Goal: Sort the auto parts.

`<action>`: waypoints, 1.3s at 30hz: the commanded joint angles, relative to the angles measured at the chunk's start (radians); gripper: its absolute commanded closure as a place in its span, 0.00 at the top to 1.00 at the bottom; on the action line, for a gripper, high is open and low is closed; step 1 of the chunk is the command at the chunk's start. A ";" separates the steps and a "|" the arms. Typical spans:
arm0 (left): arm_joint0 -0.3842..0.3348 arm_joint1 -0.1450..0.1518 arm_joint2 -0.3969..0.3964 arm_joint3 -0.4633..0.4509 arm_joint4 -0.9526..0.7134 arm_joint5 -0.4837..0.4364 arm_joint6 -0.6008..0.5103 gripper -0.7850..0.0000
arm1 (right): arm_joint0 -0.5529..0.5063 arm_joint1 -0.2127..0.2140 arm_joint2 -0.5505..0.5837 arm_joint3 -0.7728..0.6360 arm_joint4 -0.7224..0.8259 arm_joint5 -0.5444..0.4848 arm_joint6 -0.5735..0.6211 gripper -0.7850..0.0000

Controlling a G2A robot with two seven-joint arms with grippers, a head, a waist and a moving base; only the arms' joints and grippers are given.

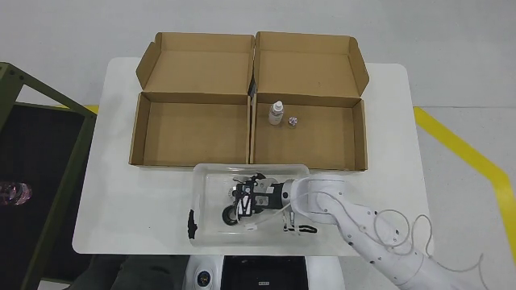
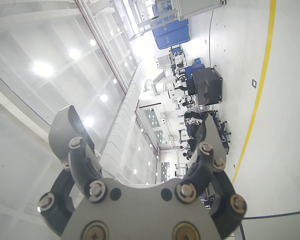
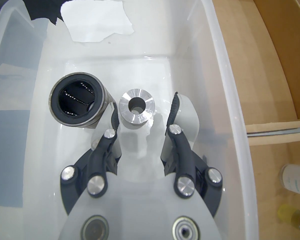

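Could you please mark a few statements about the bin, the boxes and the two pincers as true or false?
1. The right pincer is open inside the clear bin. True.
2. The left pincer holds a bearing. False: it is open and holds nothing.
3. A black-ended bearing lies beside a silver bushing in the clear bin. True.
4. The white bottle lies in the clear bin. False: it is in the right cardboard box, beyond the bin.
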 commanded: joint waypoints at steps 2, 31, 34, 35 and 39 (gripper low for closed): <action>0.000 0.000 0.000 0.000 0.000 0.000 0.000 1.00 | 0.017 -0.011 -0.021 0.020 0.001 0.007 0.004 0.48; 0.000 0.000 0.000 0.000 0.000 0.000 0.000 1.00 | 0.034 -0.037 -0.022 0.001 0.014 -0.025 -0.038 0.00; 0.000 0.000 0.000 0.000 0.000 0.000 0.000 1.00 | 0.021 -0.031 -0.004 -0.025 0.018 -0.037 -0.061 0.00; 0.000 0.000 0.000 0.000 0.000 0.000 0.000 1.00 | 0.017 -0.030 0.003 -0.033 0.019 -0.040 -0.069 0.00; 0.000 0.000 0.000 0.000 0.000 0.000 0.000 1.00 | 0.001 -0.024 0.030 -0.063 0.058 -0.068 -0.112 0.00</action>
